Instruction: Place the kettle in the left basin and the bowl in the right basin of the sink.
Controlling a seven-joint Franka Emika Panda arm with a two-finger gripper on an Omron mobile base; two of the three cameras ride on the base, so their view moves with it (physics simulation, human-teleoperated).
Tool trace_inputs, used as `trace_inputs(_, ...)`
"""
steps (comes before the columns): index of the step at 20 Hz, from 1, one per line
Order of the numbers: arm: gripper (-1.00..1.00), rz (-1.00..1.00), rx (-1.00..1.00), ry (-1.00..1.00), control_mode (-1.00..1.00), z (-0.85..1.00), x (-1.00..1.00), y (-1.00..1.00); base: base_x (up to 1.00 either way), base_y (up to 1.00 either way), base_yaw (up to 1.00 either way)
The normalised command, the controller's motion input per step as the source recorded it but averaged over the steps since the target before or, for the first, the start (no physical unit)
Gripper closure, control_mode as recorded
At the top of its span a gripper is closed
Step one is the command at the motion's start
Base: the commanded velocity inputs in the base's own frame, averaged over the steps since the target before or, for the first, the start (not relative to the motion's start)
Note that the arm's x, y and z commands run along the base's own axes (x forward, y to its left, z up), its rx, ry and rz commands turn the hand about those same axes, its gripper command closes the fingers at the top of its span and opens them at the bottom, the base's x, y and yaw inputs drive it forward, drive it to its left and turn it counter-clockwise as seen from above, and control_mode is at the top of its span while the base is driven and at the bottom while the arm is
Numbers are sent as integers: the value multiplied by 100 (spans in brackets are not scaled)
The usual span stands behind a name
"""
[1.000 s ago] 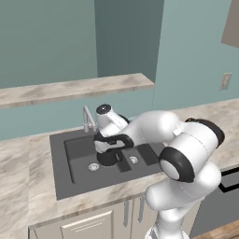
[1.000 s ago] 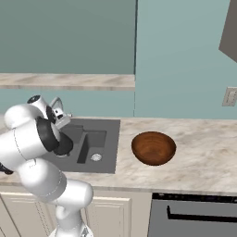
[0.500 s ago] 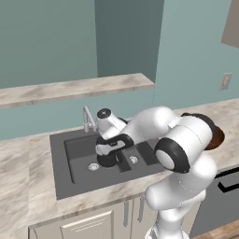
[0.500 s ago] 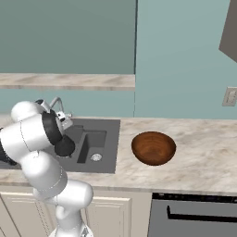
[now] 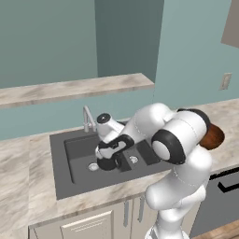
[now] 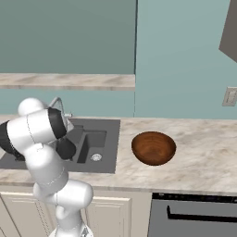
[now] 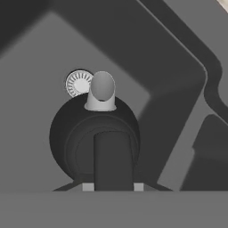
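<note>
From my station, left to right with the sink [image 5: 63, 179] as landmark: I see the left basin [image 5: 77, 151], the wider one, with my gripper [image 5: 110, 156] lowered into it, jaws clamped on the kettle's handle [image 7: 112, 160]. The kettle [image 7: 94, 136] sits over the basin floor just beside the silver drain [image 7: 78, 82]; I cannot tell contact. The right basin [image 6: 95, 141] follows. The bowl [image 6: 153, 147] rests upright on the counter [image 6: 199, 157], right of the sink.
</note>
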Motion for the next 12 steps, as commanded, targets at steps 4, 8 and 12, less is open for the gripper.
trace_inputs(4,100,-3,0,0,-100,-30,5,0,0,0,0)
trace_inputs(8,100,-4,0,0,-100,-30,4,0,0,0,0)
trace_inputs(12,100,-3,0,0,-100,-24,3,0,0,0,0)
